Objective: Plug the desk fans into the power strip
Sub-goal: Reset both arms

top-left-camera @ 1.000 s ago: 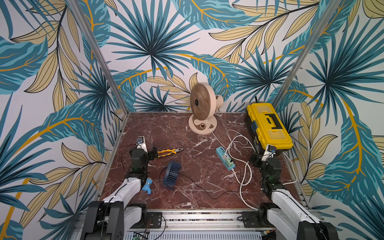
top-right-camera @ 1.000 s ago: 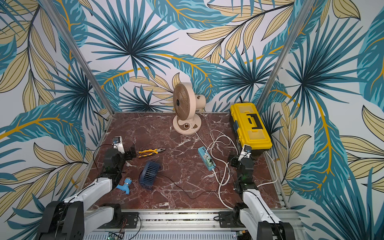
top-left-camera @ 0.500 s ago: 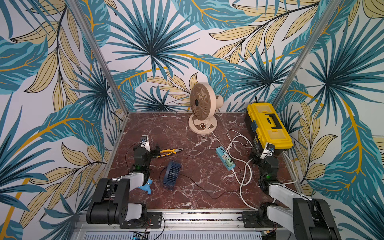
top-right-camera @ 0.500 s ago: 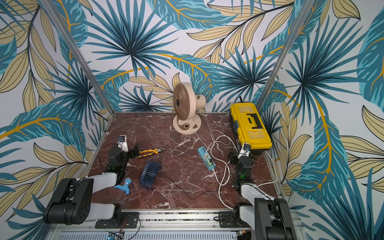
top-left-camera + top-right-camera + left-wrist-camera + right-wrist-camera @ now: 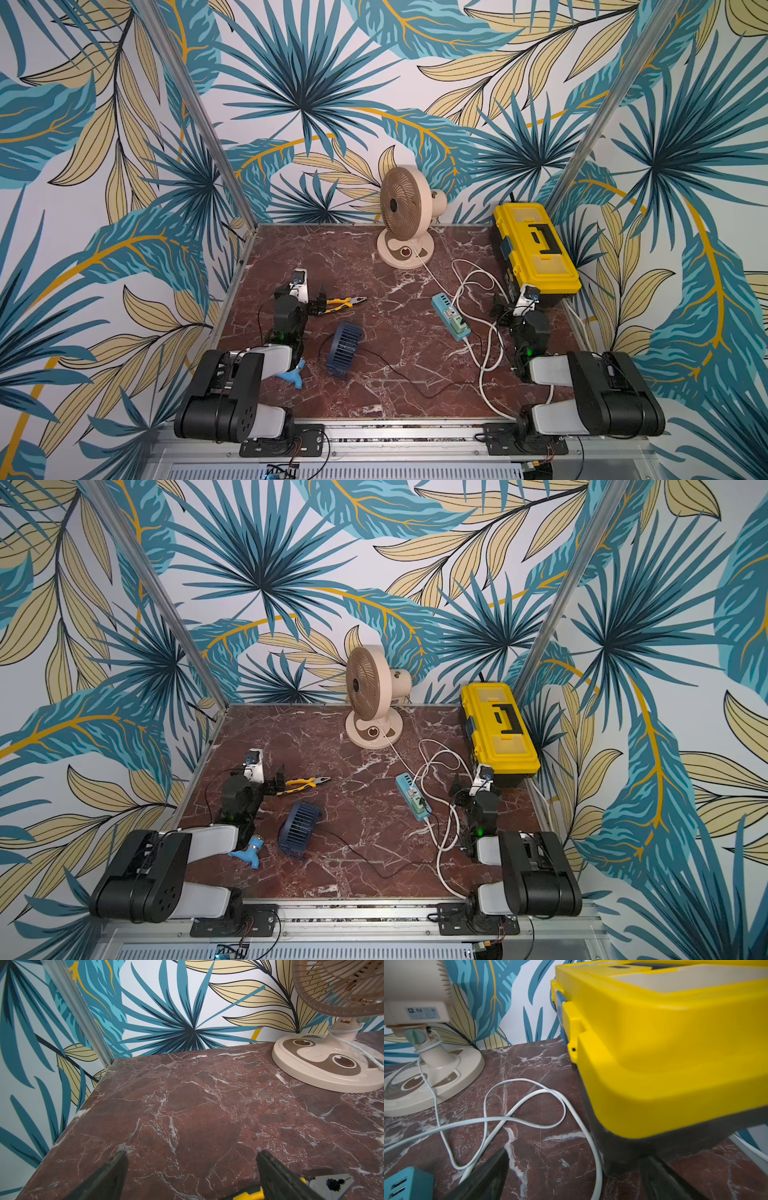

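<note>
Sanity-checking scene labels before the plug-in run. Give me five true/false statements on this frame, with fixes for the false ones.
1. The left gripper and the right gripper are both open and hold nothing. True.
2. The yellow toolbox has its lid up. False: the lid is shut.
3. The desk fan stands upright at the back of the table. True.
4. The pliers lie by the right gripper. False: they lie by the left gripper.
5. The power strip sits on top of the toolbox. False: it lies flat on the table.
</note>
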Controlling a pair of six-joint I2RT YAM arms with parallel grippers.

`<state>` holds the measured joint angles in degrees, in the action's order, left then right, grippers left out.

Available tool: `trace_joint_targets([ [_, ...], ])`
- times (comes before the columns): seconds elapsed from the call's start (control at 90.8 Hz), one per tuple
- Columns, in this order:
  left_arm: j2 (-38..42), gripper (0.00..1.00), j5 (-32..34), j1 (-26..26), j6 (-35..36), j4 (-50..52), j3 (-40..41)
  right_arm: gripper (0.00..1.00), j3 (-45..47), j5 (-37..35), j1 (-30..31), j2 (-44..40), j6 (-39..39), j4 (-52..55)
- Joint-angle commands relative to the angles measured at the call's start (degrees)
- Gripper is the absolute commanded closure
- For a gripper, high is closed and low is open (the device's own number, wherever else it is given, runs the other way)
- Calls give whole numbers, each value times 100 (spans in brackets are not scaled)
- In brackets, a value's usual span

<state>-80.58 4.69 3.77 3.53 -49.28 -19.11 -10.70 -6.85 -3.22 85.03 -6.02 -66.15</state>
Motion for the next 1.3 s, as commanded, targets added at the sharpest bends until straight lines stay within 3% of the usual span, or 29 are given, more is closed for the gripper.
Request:
trace_joint_targets([
  [0.0, -1, 0, -28, 56, 133, -243, 136, 0, 42, 408, 81, 390, 229, -1109],
  [0.308, -274, 0, 212, 234, 275, -175, -40, 1, -328, 397, 194, 156, 332, -118],
  [0.43, -639, 0, 621, 294, 236, -193, -219, 1, -762, 287, 211, 137, 331, 709],
  [0.551, -663, 0, 595, 205, 119, 92, -376, 1, -1147, 181, 260, 162, 329, 1448],
  [1.289, -660, 0, 556, 174, 94, 123, -385, 0, -1242, 431, 287, 164, 470, 1626],
])
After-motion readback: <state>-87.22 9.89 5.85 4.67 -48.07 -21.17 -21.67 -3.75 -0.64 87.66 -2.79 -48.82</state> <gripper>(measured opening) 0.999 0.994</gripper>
